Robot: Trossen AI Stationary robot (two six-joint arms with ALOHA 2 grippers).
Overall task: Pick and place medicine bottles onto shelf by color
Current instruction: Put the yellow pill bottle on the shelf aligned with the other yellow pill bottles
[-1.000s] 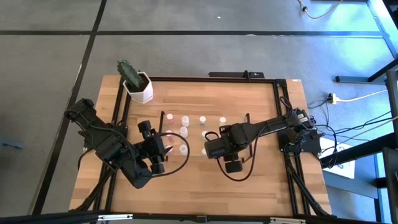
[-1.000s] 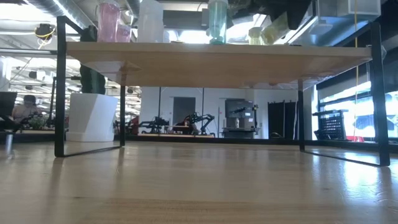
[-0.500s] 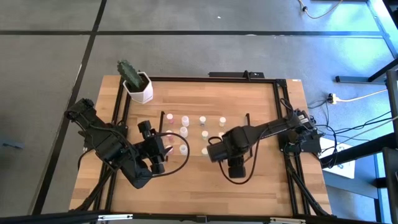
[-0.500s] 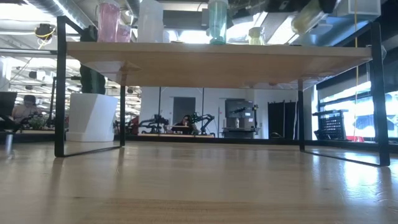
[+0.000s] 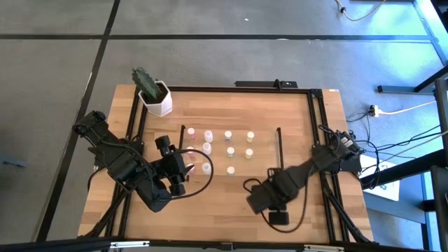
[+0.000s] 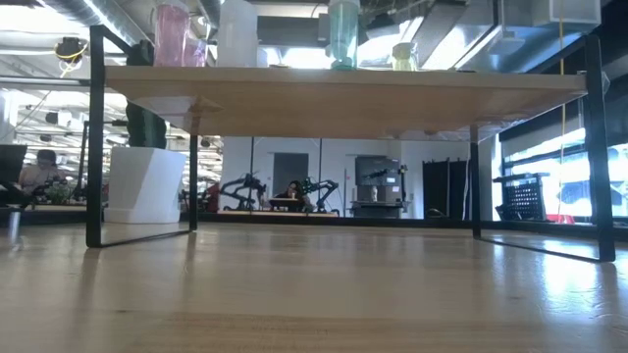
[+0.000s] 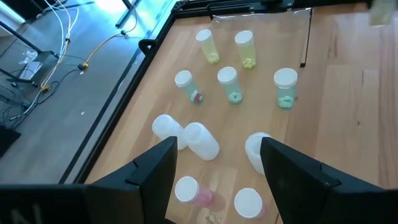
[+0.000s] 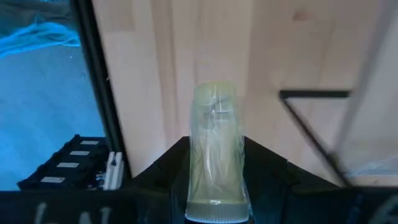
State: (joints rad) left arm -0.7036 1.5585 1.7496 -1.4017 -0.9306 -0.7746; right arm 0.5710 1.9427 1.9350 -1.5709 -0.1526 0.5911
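Observation:
Several medicine bottles point(image 5: 228, 150) with pale caps stand in rows on the light-wood shelf point(image 5: 266, 144): pink at the left, white and pale green in the middle, yellow point(image 7: 245, 48) at the right. The low view shows the shelf board point(image 6: 343, 90) from underneath the bottles. My left gripper point(image 7: 214, 186) hovers open above the shelf's left part, also seen as my left gripper point(image 5: 183, 168) from above. Near the table's front edge, in front of the shelf's right end, my right gripper point(image 5: 261, 200) is shut on a pale yellowish bottle point(image 8: 214, 149). My right gripper pinches the pale yellowish bottle by its round sides point(image 8: 198, 163) between the two fingers point(image 8: 264, 168). The fingers point down and lie along the bottle. Its cap point(image 8: 214, 216) is toward the wrist, and the bottle is lifted clear of the table.
A white hexagonal pot point(image 5: 157, 99) with a cactus stands at the table's far left corner. Black frame rails point(image 5: 316, 133) run along the table's sides. Bare wood point(image 5: 210, 210) lies between the shelf and the front edge.
My right gripper has swung from above the shelf's right part toward the table's near right, rolling its wrist and carrying the yellowish bottle clear of the shelf. The bottle has left the low view.

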